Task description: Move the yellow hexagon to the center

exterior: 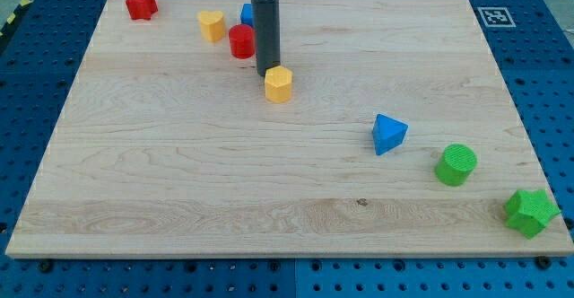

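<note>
The yellow hexagon [279, 83] sits on the wooden board [179, 181], above and a little left of the board's middle. My tip [267, 72] stands at the hexagon's upper left edge, touching or nearly touching it. The dark rod rises from there toward the view's top. A red cylinder [241, 41] stands just left of the rod. A blue block [247, 13] is partly hidden behind the rod and the red cylinder; its shape cannot be made out.
A second yellow block [212, 25] lies left of the red cylinder. A red star [141, 3] sits at the top left corner. A blue triangle [388, 133], a green cylinder [456, 164] and a green star [530, 212] lie toward the bottom right. A marker tag [495, 16] is at the top right.
</note>
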Controlling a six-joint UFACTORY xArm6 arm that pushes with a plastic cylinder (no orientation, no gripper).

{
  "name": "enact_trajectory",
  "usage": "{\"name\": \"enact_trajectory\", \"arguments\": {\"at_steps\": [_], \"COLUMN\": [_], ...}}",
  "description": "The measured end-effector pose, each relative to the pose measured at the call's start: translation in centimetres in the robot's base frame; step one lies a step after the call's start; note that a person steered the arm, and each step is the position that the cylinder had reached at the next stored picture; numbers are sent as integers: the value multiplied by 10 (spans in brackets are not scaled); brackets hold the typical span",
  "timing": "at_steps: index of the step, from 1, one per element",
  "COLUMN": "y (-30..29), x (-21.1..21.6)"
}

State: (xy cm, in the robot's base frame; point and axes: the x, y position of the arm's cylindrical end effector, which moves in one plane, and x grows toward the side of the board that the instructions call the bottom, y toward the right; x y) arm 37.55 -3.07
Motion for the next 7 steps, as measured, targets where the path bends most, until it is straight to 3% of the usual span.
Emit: {"name": "enact_trajectory", "arguments": {"at_steps": [3,7], "y": [-15,25], "x": [42,47]}}
